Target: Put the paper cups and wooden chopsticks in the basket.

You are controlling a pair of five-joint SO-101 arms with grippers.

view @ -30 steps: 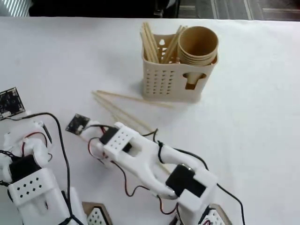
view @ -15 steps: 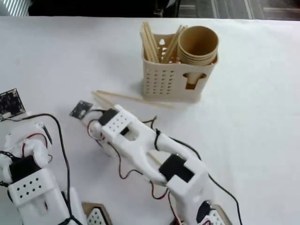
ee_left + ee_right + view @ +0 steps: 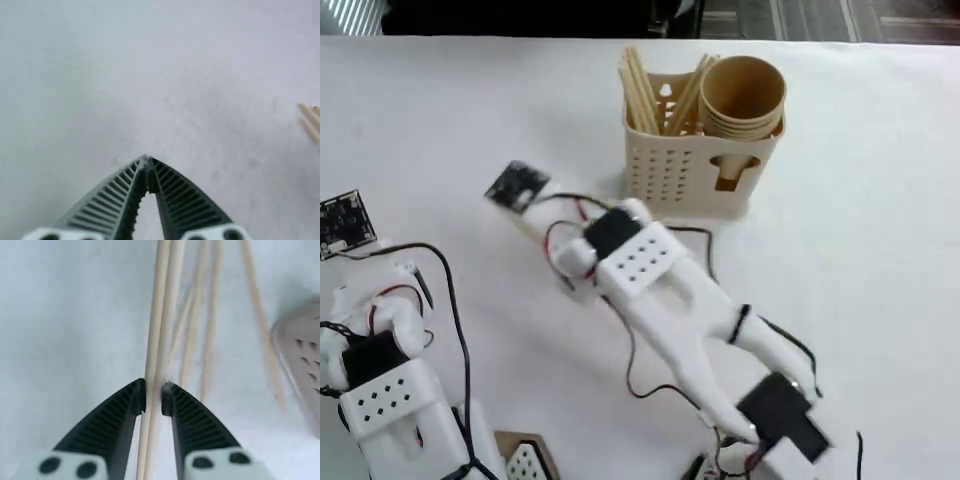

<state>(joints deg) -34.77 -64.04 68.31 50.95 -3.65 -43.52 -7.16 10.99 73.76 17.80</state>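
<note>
Chopstick pair (image 3: 161,315): pale wood, thin, straight, side by side, gripped between tips of right gripper (image 3: 153,390). Resting on table (image 3: 440,100) or just lifted: cannot tell.
Loose chopsticks (image 3: 210,320): same wood, flat on table just beside pair, roughly parallel.
Basket (image 3: 685,175): cream, perforated, upright, near loose chopsticks. One compartment holds leaning sticks (image 3: 640,90), the other stacked brown cups (image 3: 742,95).
Left gripper (image 3: 148,161): tips together, nothing held, over bare table, well apart from basket.
</note>
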